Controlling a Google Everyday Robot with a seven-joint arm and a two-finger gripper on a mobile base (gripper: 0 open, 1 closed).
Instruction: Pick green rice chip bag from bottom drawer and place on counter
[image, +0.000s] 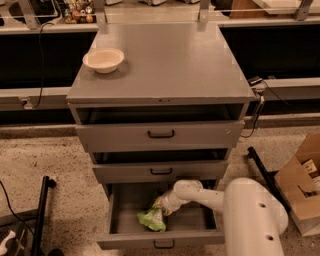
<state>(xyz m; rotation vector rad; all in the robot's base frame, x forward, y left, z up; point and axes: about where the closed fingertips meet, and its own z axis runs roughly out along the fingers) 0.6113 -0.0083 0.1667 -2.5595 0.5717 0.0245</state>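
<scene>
The green rice chip bag (152, 219) lies in the open bottom drawer (161, 236), left of its middle. My gripper (162, 204) reaches down into that drawer from the right and sits at the bag's upper end, touching or just over it. The white arm (215, 197) and its large housing cover the drawer's right part. The counter (170, 60) is the flat grey top of the cabinet, well above the gripper.
A cream bowl (103, 59) stands on the counter's left rear. The two upper drawers (160, 134) are slightly pulled out. A cardboard box (302, 177) sits on the floor at the right, and a black stand (42, 210) at the left.
</scene>
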